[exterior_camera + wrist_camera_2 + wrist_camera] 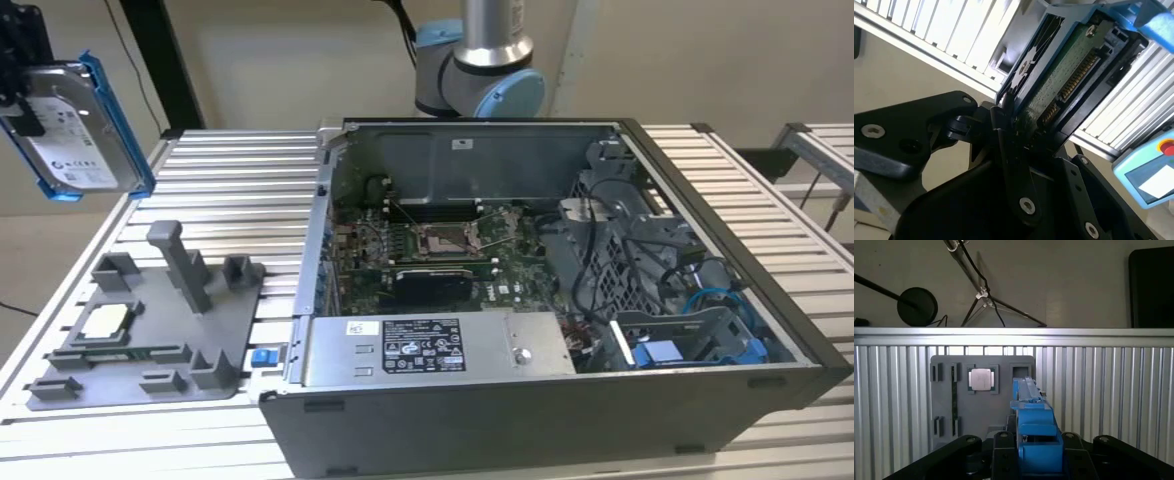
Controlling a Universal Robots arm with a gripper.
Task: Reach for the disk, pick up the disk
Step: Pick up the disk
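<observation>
Near left on the table sits a grey tray with a chip. To its right is the open computer case. At the far left, the gripper is clamped on the disk, holding it on edge, clear of the table.

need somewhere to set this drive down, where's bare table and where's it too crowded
Bare slats of the table lie between the grey fixture and the far edge, at the exterior view's left of the computer case; another strip runs along the case's other side. The fixture's slots and the case's inside are crowded.
</observation>
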